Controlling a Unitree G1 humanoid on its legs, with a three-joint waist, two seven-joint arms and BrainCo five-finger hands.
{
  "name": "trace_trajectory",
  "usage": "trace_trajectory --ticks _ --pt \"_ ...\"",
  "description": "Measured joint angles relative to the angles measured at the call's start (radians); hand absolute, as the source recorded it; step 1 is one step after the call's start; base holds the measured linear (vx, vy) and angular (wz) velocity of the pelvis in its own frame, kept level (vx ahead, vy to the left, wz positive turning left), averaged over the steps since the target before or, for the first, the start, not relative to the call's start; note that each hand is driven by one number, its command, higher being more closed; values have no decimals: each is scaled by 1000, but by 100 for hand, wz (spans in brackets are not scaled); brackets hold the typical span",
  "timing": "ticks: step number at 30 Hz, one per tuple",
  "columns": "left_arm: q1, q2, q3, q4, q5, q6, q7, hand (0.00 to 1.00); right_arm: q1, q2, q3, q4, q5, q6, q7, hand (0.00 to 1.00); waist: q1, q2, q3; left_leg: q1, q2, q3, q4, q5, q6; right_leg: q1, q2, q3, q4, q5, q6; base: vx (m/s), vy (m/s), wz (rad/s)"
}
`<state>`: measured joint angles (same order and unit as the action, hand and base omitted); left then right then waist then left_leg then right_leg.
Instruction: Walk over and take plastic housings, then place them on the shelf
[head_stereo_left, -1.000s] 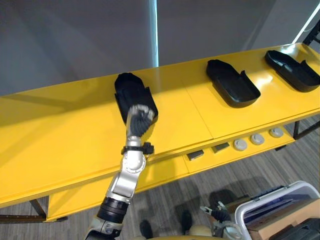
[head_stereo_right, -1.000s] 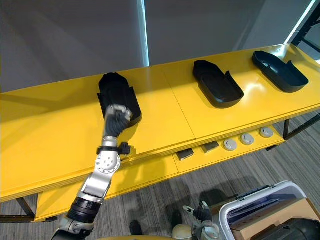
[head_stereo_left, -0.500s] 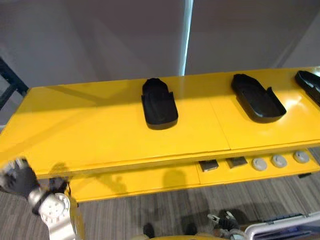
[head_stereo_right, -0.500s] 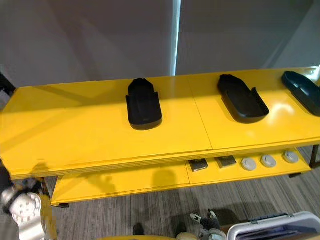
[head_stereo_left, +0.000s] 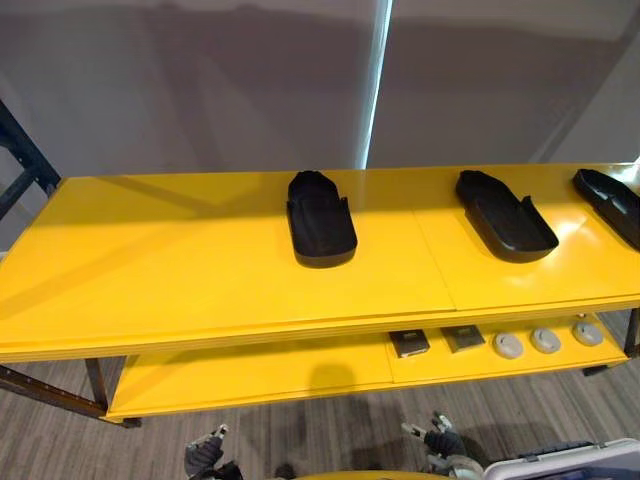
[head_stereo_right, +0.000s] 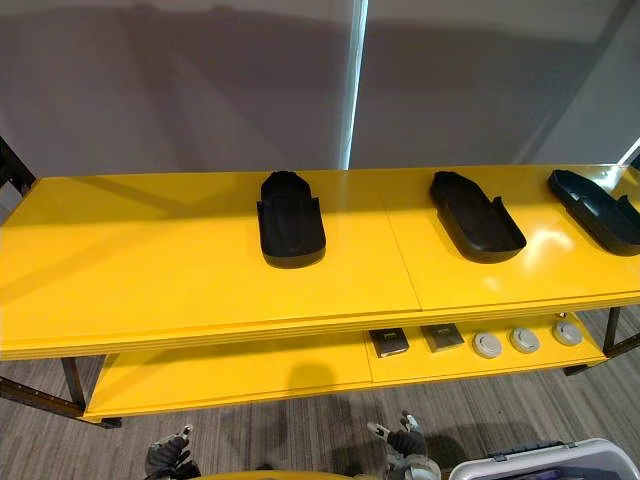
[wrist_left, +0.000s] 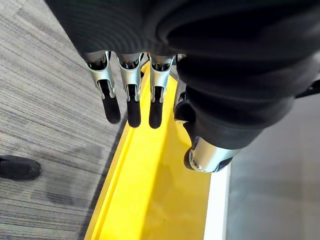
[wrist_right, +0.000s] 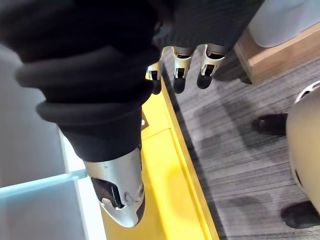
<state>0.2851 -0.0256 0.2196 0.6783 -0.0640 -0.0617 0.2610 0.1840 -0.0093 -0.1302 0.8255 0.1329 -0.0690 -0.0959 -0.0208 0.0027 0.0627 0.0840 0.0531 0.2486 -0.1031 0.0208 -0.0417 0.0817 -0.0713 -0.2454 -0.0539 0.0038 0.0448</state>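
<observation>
Three black plastic housings lie hollow side up on the top board of the yellow shelf (head_stereo_left: 180, 270): one in the middle (head_stereo_left: 320, 220), one to its right (head_stereo_left: 505, 215) and one at the far right edge (head_stereo_left: 612, 202). My left hand (head_stereo_left: 205, 458) hangs low in front of the shelf, well below the housings. In the left wrist view its fingers (wrist_left: 130, 95) are straight and hold nothing. My right hand (head_stereo_left: 440, 443) hangs low on the other side. Its fingers (wrist_right: 177, 67) are straight and empty too.
The lower yellow board carries two dark square parts (head_stereo_left: 410, 343) and three round grey discs (head_stereo_left: 545, 340) at its right end. A white bin (head_stereo_left: 585, 462) stands on the grey carpet at the lower right. A dark rack frame (head_stereo_left: 20, 150) rises at the far left.
My left hand was curled at the middle housing a second ago; it has let go, dropped to my side and opened. The housing stays on the shelf. The camera has shifted.
</observation>
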Motion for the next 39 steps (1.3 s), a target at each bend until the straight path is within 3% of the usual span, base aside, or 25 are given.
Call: trace_trajectory --ticks 3,10,16,18,21,22,24,28,29,30,31,32,33,34,35,37,38,39 --pt "-2 11 -27 11 28 0 1 0 -20 -9 -17 25 -23 0 -12 0 -15 5 2 9 3 3 0 -4 -2 0 3 6 0 1 -1 56 -16 -5" --pt "-29 55 -65 40 52 0 0 0 -36 -20 -18 24 -64 0 -14 0 -18 -3 8 36 16 46 7 -13 -12 2 19 52 0 -2 -8 63 -28 -21" --pt "-76 58 -121 40 78 -1 -18 0 -43 -39 -17 20 -105 -1 -15 0 -24 9 38 36 18 50 25 -21 -17 -1 18 57 18 -9 -11 -7 -15 -4" --pt "-88 58 -121 39 78 -1 -18 0 -61 -40 -16 18 -105 -1 -17 0 -23 3 60 5 17 23 106 -61 -20 -27 12 71 57 -28 -8 -77 4 -13" --pt "-82 54 -120 38 76 -1 -16 0 -98 -50 -9 12 -109 -1 -25 0 -18 -2 63 -55 11 -122 194 -91 -49 -116 1 145 117 -36 -5 -50 -27 -74" --pt "-79 45 -120 38 75 -1 -16 0 -112 -60 -8 7 -109 -1 -33 0 -20 11 64 -55 14 -159 195 -122 -47 -142 11 174 133 -32 0 -22 -7 -63" --pt "-94 41 -120 38 73 -2 -13 0 -109 -63 -10 1 -109 -1 -35 0 -24 12 69 -56 13 -157 202 -142 -30 -156 12 202 148 -20 7 -13 55 -52" --pt "-141 45 -107 37 75 -14 4 0 -95 -42 -8 -53 -164 1 -36 0 -20 -24 92 -97 -3 -53 270 -180 6 -219 8 314 143 32 37 -107 104 -84" --pt "-155 58 -105 36 75 -16 8 0 -112 -39 8 -65 -185 2 -37 0 -20 -39 102 -129 -3 6 303 -194 24 -238 11 360 93 91 57 -151 83 -97" --pt "-156 61 -105 35 75 -16 8 0 -115 -40 14 -66 -186 2 -37 0 -20 -41 104 -139 -2 16 312 -198 30 -242 11 361 78 107 61 -176 89 -116" --pt "-167 71 -102 35 75 -16 8 0 -119 -40 33 -72 -193 2 -37 0 -28 -50 111 -168 6 68 351 -204 48 -256 10 368 26 190 88 -213 75 -105" --pt "-178 60 -95 34 76 -17 9 0 -124 -40 34 -74 -205 3 -37 0 -18 -29 128 -183 42 113 365 -210 73 -275 26 336 64 189 107 -174 60 -105" --pt "-181 60 -95 35 76 -17 8 0 -125 -39 33 -75 -207 6 -36 0 -20 -23 134 -177 49 125 361 -210 73 -294 26 289 173 115 67 -204 99 -81" --pt "-179 67 -95 35 76 -16 8 0 -98 -37 32 -72 -218 8 -36 0 -22 -20 136 -154 54 146 348 -205 77 -307 20 230 381 -26 29 -123 61 -54" --pt "-176 65 -96 34 77 -15 6 0 -69 -37 32 -62 -224 8 -35 0 -21 -18 133 -143 62 169 346 -204 79 -283 17 209 504 -117 22 -175 55 -50" --pt "-168 77 -92 35 77 -13 4 0 -49 -37 30 -42 -226 7 -35 0 -22 -23 116 -144 67 187 345 -195 74 -212 2 164 566 -193 35 -139 -46 -45" --pt "-166 87 -86 35 77 -12 5 0 -49 -39 31 -12 -232 8 -34 0 -17 -52 91 -150 70 220 352 -190 68 -165 -20 133 528 -221 42 -77 -92 -65" --pt "-165 92 -77 35 76 -11 5 0 -52 -39 32 1 -236 8 -34 0 -11 -62 82 -161 71 239 363 -189 66 -140 -34 119 478 -229 41 -65 -136 -106"
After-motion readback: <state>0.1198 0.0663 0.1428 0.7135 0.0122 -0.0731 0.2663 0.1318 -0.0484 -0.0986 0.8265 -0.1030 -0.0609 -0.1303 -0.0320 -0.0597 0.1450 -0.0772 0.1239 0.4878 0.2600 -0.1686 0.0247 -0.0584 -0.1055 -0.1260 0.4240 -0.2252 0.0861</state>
